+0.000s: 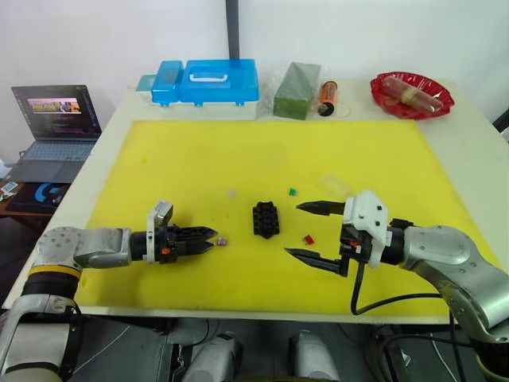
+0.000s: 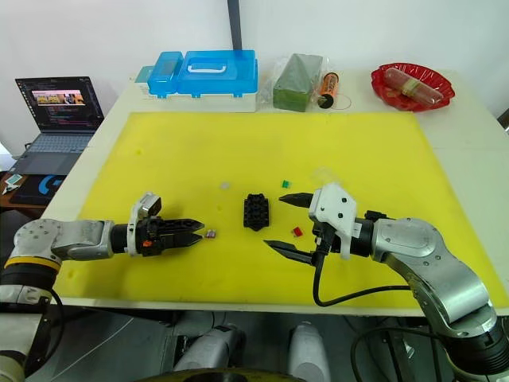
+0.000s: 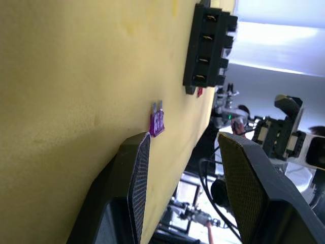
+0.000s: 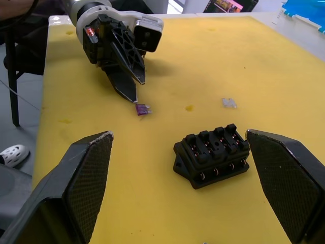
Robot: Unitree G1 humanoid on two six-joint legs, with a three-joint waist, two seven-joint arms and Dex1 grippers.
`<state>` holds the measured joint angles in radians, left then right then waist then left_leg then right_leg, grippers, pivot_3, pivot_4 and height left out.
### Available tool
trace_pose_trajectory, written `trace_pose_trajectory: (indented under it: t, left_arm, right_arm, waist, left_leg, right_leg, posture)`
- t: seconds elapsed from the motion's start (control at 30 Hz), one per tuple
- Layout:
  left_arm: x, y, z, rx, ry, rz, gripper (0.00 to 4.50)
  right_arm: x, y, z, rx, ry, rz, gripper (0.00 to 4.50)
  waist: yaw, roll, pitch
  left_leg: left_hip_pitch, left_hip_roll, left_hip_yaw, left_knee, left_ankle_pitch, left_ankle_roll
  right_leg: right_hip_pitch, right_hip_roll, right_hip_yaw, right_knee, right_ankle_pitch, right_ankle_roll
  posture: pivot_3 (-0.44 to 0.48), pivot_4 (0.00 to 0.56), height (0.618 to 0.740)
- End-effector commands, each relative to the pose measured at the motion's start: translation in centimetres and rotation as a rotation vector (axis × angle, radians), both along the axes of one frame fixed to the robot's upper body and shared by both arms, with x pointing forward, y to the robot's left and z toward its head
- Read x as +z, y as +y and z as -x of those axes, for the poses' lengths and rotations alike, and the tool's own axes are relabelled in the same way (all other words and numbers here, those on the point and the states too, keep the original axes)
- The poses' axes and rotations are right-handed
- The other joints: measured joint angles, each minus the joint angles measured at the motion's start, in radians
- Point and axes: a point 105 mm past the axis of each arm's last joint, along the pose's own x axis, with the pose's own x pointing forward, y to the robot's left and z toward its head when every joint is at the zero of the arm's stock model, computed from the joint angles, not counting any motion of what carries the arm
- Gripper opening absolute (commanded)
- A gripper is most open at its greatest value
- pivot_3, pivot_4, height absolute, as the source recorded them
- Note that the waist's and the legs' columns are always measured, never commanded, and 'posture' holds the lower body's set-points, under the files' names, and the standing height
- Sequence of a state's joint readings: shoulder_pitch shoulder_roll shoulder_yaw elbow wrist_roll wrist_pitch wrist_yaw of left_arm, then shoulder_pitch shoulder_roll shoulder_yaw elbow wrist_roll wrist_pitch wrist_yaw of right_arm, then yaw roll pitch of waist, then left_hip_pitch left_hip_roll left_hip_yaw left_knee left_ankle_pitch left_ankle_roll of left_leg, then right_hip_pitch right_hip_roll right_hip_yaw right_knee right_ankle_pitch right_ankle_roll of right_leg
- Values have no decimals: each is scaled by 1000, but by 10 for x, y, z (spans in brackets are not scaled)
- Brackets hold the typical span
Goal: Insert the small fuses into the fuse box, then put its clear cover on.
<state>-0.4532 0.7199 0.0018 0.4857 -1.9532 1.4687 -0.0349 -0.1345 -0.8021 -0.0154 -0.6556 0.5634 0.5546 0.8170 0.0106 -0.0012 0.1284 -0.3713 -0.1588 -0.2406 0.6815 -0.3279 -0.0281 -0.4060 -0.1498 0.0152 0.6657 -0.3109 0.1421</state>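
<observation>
The black fuse box sits mid-mat with its slots up. Around it lie small fuses: a green one behind it to the right, a red one to its right, a greyish-purple one to its left and a pale one further back. The clear cover lies right of the green fuse. My left gripper is open, tips just short of the purple fuse. My right gripper is wide open, well above the mat, with the red fuse below its fingers and untouched.
A yellow mat covers the white table. Along the back edge stand a blue case with a white handle, a green block, an orange cylinder and a red bowl. A laptop sits off to the left.
</observation>
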Motion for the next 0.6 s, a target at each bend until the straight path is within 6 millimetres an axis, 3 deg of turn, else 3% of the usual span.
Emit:
trace_pose_trajectory:
  t: [0.03, 0.6]
  left_arm:
    - [1, -5, 3, -14, -11, 6, 2250]
    - [-12, -23, 7, -42, 27, 9, 2250]
  right_arm:
    - [11, 2, 5, 16, -56, -6, 4500]
    - [12, 4, 5, -1, -53, -13, 4500]
  waist:
    - [1, 0, 0]
    - [6, 1, -1]
  left_leg:
    - [0, 0, 0, 0, 0, 0]
    - [0, -1, 1, 0, 0, 0]
  right_leg:
    - [0, 0, 0, 0, 0, 0]
    - [0, 0, 2, 0, 0, 0]
  posture:
    - [0, 150, 740]
    - [0, 150, 740]
